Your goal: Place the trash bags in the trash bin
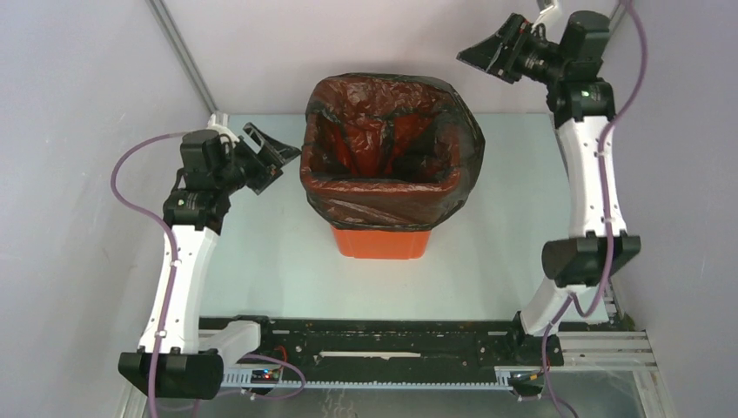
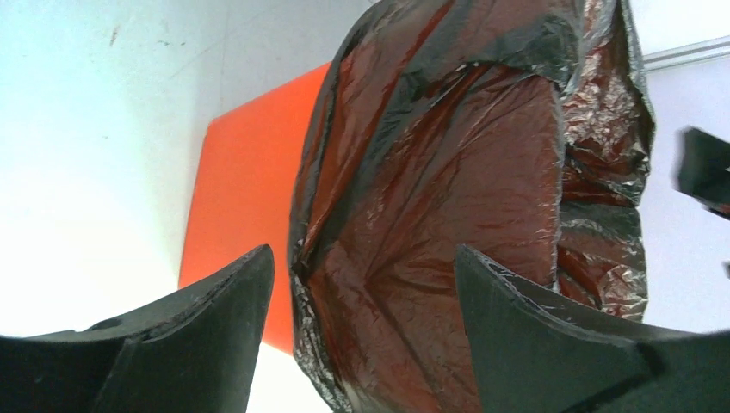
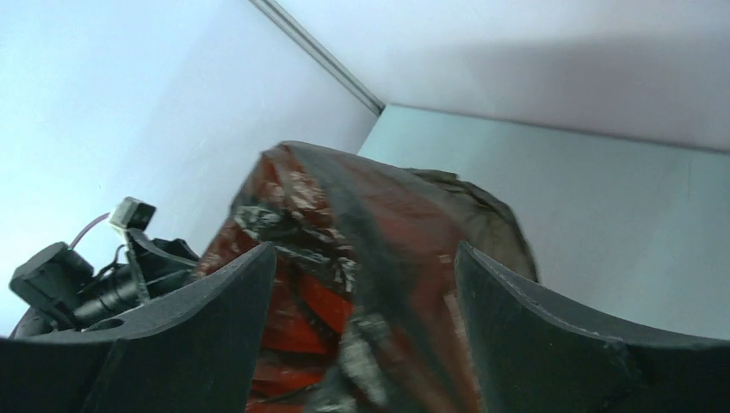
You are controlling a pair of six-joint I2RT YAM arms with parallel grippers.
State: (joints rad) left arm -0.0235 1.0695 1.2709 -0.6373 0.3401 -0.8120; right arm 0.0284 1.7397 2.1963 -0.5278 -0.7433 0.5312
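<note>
The orange trash bin (image 1: pixel 381 244) stands mid-table, and the glossy black trash bag (image 1: pixel 392 148) lines it. The bag's mouth is spread open and folded down over the rim, covering most of the walls. My left gripper (image 1: pixel 283 165) hangs open just left of the bin, apart from the bag's left side. In the left wrist view the bag (image 2: pixel 430 172) and bare orange wall (image 2: pixel 241 189) lie beyond the gripper (image 2: pixel 361 284). My right gripper (image 1: pixel 481 68) is raised at the back right, open and empty. It looks down on the bag (image 3: pixel 361 224) past its open jaws (image 3: pixel 366 284).
Pale walls close in the table on the left, back and right, with a metal strut (image 1: pixel 183 52) in the back-left corner. The black base rail (image 1: pixel 374 344) runs along the near edge. In the right wrist view, the left arm (image 3: pixel 77 275) shows beyond the bag.
</note>
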